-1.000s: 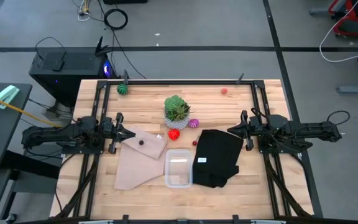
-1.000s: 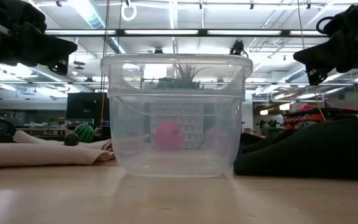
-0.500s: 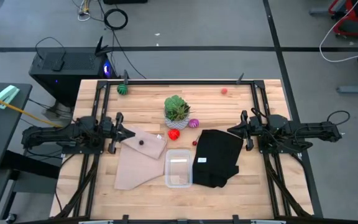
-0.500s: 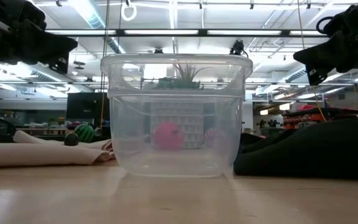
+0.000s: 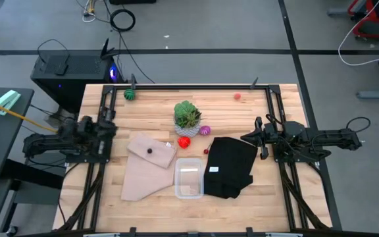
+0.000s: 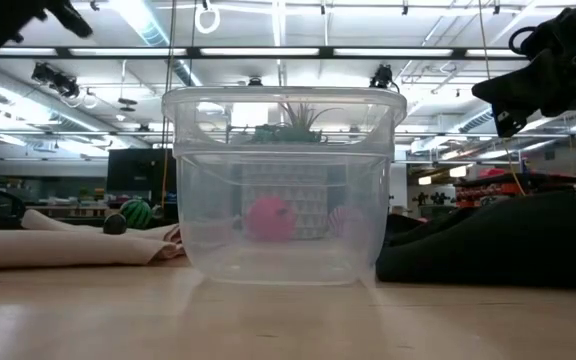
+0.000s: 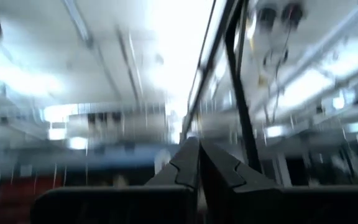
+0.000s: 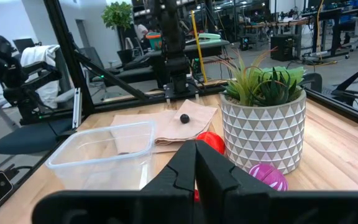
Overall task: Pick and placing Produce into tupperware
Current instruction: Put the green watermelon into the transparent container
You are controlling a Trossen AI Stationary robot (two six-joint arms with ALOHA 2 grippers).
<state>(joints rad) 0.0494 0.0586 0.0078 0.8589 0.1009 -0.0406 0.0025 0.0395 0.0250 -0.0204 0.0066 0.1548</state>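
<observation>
Nothing in the tupperware (image 5: 189,178) yet. It sits empty at the front-middle of the surface (image 5: 153,105), between the tan cloth (image 5: 145,166) and the black cloth (image 5: 229,166).

Produce is all loose: red piece (image 5: 185,141) and magenta striped ball (image 5: 205,130) just beside the plant pot (image 5: 187,129), small dark piece (image 5: 150,150) on the tan cloth, green striped ball (image 5: 130,94) and a pink-red piece (image 5: 237,96) far back.

Left hand (image 7: 199,163): fingers pressed together, holding nothing, pitched up at the ceiling (arm is tucked at the left edge). Right hand (image 8: 196,163): also closed and empty, aimed past the pot at the red piece.

Judgement: step in hand is the first pick. Right arm looks best placed. Open wide before descending, come in from the open side so the fingers don't clip the pot, and centre on the ball, since it will likely roll.
</observation>
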